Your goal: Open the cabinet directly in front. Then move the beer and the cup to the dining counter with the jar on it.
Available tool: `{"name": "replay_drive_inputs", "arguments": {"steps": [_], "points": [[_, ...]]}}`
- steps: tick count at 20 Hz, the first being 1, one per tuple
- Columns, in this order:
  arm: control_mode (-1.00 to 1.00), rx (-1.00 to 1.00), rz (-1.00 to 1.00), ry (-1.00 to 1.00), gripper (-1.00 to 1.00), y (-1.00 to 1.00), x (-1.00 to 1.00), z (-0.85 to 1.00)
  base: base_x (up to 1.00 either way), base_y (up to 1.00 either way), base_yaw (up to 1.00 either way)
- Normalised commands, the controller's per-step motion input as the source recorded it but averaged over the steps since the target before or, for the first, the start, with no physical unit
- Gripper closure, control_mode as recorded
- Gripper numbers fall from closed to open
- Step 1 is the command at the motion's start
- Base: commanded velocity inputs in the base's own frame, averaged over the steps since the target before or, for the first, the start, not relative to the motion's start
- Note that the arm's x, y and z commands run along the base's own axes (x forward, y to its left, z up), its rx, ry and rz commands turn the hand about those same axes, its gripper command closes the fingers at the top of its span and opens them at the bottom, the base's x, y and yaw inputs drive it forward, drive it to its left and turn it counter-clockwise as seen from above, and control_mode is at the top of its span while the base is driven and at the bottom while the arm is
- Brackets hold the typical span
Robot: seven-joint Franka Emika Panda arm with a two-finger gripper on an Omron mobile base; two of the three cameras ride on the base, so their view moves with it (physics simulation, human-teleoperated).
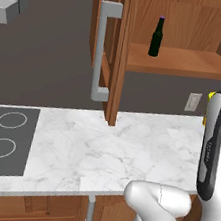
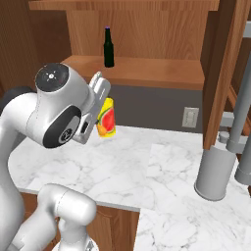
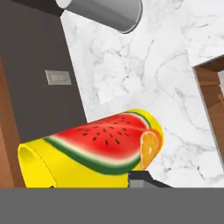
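The wooden cabinet (image 1: pixel 122 53) stands open, its left door swung out with a grey bar handle (image 1: pixel 103 50). On the cabinet's lower shelf the dark beer (image 1: pixel 156 37) (image 2: pixel 108 49) stands upright. My gripper (image 2: pixel 102 98) (image 3: pixel 94 183) is shut on the yellow cup (image 2: pixel 107 118) (image 3: pixel 94 151), which has a watermelon and orange picture on its side. The cup hangs above the marble worktop, below the shelf and in front of the dark wall; a yellow sliver of the cup (image 1: pixel 211 95) shows behind my arm. The dining counter and the jar are out of view.
A black cooktop (image 1: pixel 1 141) lies at the worktop's left end. A grey cylinder (image 2: pixel 214 172) (image 3: pixel 107 11) stands on the marble (image 2: pixel 147 171) to the right, under the open right door (image 2: pixel 220 73). A wall socket (image 2: pixel 190 117) is behind it. A drawer handle (image 1: pixel 89 211) sits below the worktop's edge.
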Motion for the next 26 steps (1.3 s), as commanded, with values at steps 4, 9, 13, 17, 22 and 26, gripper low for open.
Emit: {"name": "replay_drive_inputs", "arguments": {"steps": [4,9,13,17,22,26], "points": [[-1.0,0.01,0.17,0.2,1.0,0.35,-0.16,-0.14,0.0,0.0,0.0],[-1.0,0.01,0.16,0.21,1.0,0.27,0.0,-0.15,0.0,0.0,0.0],[-1.0,0.0,0.03,0.01,1.0,0.02,0.04,-0.08,0.0,0.0,0.0],[-1.0,0.02,0.0,0.0,1.0,-0.01,0.07,0.0,0.0,0.0,0.0],[-1.0,0.0,0.0,0.01,1.0,0.0,0.08,0.0,0.0,0.0,0.0],[1.0,0.0,0.0,0.0,1.0,0.0,0.0,0.0,0.0,0.0,0.01]]}}
